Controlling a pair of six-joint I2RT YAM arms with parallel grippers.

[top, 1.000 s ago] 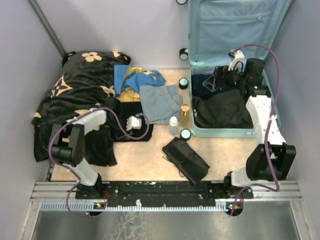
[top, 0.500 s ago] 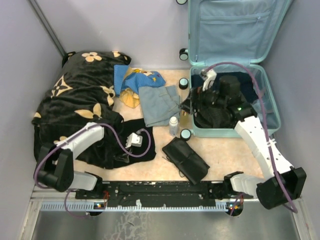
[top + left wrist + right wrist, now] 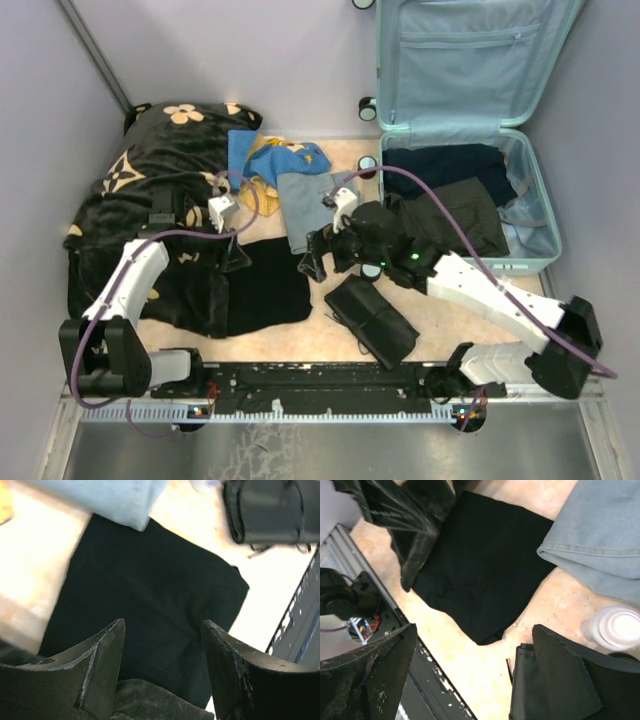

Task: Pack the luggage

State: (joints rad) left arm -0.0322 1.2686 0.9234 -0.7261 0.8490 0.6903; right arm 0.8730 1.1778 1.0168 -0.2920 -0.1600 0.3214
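Left gripper (image 3: 162,645) and right gripper (image 3: 470,650) both hold nothing, jaws apart, the right's wide, each above the black folded garment (image 3: 265,285). The open mint-blue suitcase (image 3: 470,60) lies right of and beyond the right gripper

I see pale lavender-grey walls (image 3: 280,60) closing in a beige, speckled counter (image 3: 300,340), with a black mounting rail (image 3: 330,378) along its near edge.

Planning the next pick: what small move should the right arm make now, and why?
Probably lower the right gripper onto the flat black garment: its jaws are open and empty above it, and that cloth lies outside the luggage.
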